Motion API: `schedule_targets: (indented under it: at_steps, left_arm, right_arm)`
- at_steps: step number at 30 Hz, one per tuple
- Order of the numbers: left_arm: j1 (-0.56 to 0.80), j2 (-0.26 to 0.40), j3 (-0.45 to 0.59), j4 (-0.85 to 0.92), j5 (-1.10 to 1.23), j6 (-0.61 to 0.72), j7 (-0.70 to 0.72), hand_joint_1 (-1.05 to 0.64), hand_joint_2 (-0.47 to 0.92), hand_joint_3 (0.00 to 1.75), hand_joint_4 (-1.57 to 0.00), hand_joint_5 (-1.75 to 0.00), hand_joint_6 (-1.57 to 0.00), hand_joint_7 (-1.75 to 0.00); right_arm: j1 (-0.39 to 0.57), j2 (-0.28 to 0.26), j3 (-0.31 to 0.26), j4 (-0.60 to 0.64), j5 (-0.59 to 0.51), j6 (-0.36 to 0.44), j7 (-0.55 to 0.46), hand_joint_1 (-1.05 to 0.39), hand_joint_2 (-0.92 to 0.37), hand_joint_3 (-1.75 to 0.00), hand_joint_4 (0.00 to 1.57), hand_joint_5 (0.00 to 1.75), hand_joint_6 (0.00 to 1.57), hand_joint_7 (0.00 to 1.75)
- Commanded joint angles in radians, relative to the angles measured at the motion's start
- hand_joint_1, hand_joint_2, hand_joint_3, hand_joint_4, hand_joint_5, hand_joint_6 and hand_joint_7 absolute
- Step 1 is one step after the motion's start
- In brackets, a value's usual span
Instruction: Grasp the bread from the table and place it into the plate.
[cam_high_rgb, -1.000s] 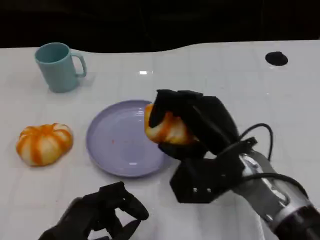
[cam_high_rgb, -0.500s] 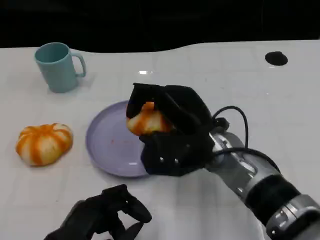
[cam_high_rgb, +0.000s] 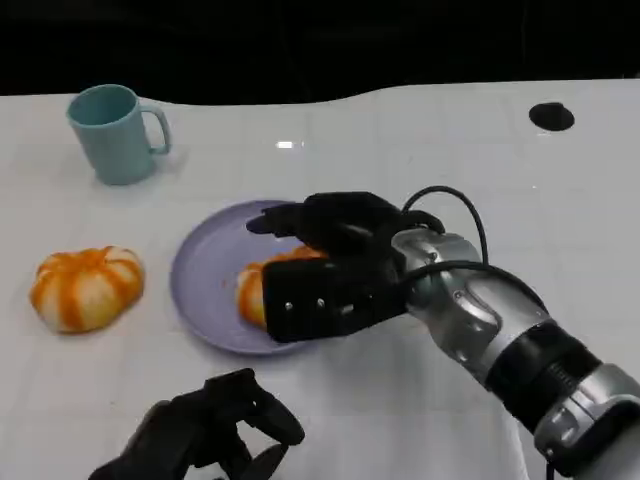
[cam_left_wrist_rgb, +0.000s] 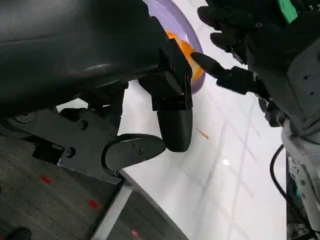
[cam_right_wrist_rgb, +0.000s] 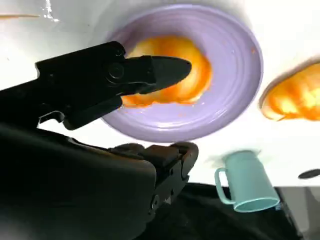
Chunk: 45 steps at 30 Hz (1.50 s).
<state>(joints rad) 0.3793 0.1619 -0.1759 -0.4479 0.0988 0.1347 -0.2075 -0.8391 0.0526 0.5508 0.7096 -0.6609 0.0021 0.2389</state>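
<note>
Now | bread (cam_high_rgb: 256, 290) on plate (cam_high_rgb: 205, 290) | right robot hand (cam_high_rgb: 325, 270) over it, fingers spread, grip open

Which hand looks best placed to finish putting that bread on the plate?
The right hand. It is already over the plate with the bread under its fingers, so it probably only has to move away. The left hand sits at the near table edge, away from the plate.
</note>
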Motion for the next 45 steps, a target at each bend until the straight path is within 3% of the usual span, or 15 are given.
schedule_targets:
  at_steps: [1,8,18,23,29,33,36,38,40,42,45]
  left_arm:
    - [0.003,0.007,0.006,-0.002,-0.006,-0.006,0.002,-0.25,0.8,0.65,-0.66,-1.75,-0.64,-1.27]
    - [-0.001,0.008,0.004,0.009,0.003,-0.016,0.007,-0.24,0.79,0.66,-0.66,-1.75,-0.64,-1.27]
    - [-0.002,0.011,0.011,0.006,-0.003,-0.001,0.001,-0.22,0.8,0.69,-0.68,-1.75,-0.62,-1.28]
    - [-0.003,0.013,0.014,0.02,-0.005,-0.022,0.0,-0.19,0.8,0.69,-0.66,-1.75,-0.62,-1.28]
    - [-0.007,0.018,0.015,0.027,0.0,-0.026,-0.001,-0.21,0.8,0.69,-0.66,-1.75,-0.62,-1.27]
    - [-0.01,0.02,0.016,0.035,-0.001,-0.035,-0.002,-0.23,0.8,0.67,-0.63,-1.75,-0.62,-1.25]
    - [-0.012,0.024,0.018,0.042,0.0,-0.041,-0.001,-0.24,0.81,0.65,-0.62,-1.75,-0.63,-1.24]
    - [-0.012,0.024,0.021,0.044,-0.003,-0.041,-0.002,-0.25,0.82,0.62,-0.61,-1.75,-0.63,-1.23]
    - [-0.013,0.025,0.022,0.043,-0.006,-0.039,-0.004,-0.25,0.83,0.6,-0.62,-1.75,-0.64,-1.22]
    - [-0.014,0.027,0.023,0.041,-0.006,-0.034,-0.005,-0.24,0.84,0.59,-0.62,-1.75,-0.64,-1.22]
    - [-0.018,0.031,0.025,0.046,-0.003,-0.04,-0.006,-0.24,0.85,0.58,-0.62,-1.75,-0.64,-1.21]
  right_arm:
    - [0.019,-0.041,0.009,-0.095,0.004,0.037,0.076,-0.82,-0.92,-0.42,0.02,0.14,0.17,0.0]
    - [0.107,-0.105,-0.007,-0.291,0.011,0.047,0.106,-0.82,-0.92,-0.44,0.12,0.21,0.2,0.02]
    - [0.348,-0.242,-0.115,-0.647,0.1,-0.032,0.086,-0.68,-0.92,-0.38,0.2,0.36,0.29,0.05]
    - [0.489,-0.289,-0.203,-0.72,0.217,-0.158,0.046,-0.6,-0.92,-0.27,0.21,0.55,0.38,0.07]
    - [0.619,-0.314,-0.286,-0.746,0.292,-0.306,-0.031,-0.54,-0.92,-0.23,0.36,0.68,0.52,0.13]
    - [0.697,-0.322,-0.342,-0.737,0.338,-0.406,-0.082,-0.4,-0.92,-0.14,0.51,1.09,0.7,0.33]
    - [0.75,-0.318,-0.378,-0.724,0.398,-0.467,-0.093,-0.26,-0.92,-0.11,0.61,1.22,0.7,0.66]
    - [0.781,-0.319,-0.4,-0.719,0.414,-0.499,-0.104,-0.21,-0.91,-0.13,0.65,1.29,0.71,0.78]
    - [0.807,-0.318,-0.419,-0.717,0.422,-0.522,-0.116,-0.16,-0.8,-0.36,0.7,1.34,0.72,0.91]
    - [0.844,-0.314,-0.442,-0.73,0.417,-0.518,-0.134,-0.11,-0.56,-0.9,0.76,1.48,0.78,1.05]
    - [0.888,-0.321,-0.465,-0.76,0.392,-0.506,-0.151,-0.05,-0.41,-1.22,0.83,1.69,0.83,1.22]
